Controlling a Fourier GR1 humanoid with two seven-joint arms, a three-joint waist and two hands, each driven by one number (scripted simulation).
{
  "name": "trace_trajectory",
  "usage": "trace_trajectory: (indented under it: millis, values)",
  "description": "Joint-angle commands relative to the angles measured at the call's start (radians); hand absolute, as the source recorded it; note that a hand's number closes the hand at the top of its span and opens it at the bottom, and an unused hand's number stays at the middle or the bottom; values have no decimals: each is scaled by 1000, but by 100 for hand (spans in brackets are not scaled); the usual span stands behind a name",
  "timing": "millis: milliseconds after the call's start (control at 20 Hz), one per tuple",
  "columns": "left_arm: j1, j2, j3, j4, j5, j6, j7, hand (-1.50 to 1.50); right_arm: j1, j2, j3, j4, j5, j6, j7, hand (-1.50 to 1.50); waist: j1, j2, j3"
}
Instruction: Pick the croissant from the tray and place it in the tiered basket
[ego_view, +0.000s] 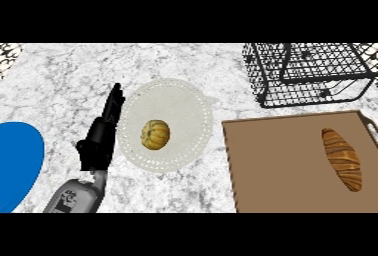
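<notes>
1. Grey-white marbled counter (66, 80) across the whole view, seen steeply from above.
2. Brown tray (284, 165) at lower right, cut off by the view's lower edge and nearly reaching the right edge.
3. Croissant (342, 159) lying lengthwise on the tray's right part, untouched, well apart from any hand.
4. Black wire tiered basket (310, 75) at upper right, just beyond the tray; top portion cut off, so tiers hard to tell apart.
5. White plate (166, 125) at centre, carrying a small round yellow pumpkin (156, 134).
6. Left hand (103, 132) just beside the plate's left rim, fingers straight and pressed together, pointing away, holding nothing.
7. Blue rounded object (18, 160) at left edge, mostly out of frame, unidentifiable.
8. Right hand nowhere in view.
</notes>
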Motion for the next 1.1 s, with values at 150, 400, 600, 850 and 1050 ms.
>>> trace_trajectory:
  millis: [150, 400, 600, 850, 1050]
  values:
    - [4, 0, 23, 21, 18, -26, -33, 0, 44, -52, 114, -37, 173, -70, -308, -150, -2, 0, -1]
    - [1, -3, 26, 16, 5, -20, -29, 0, 147, -90, 187, 19, 357, -291, -481, -150, -8, 0, 0]
    - [26, 21, 20, -63, -7, -24, 37, 0, 173, -130, 249, 240, 489, -509, -624, -150, 6, -4, -3]
    - [40, 13, 42, -57, 0, -42, 47, 0, 192, -144, 293, 443, 555, -670, -780, -150, -11, -8, -6]
    - [1, -12, 17, -62, -53, -18, 81, 0, 82, -171, 374, 570, 570, -649, -806, -150, -4, -6, -7]
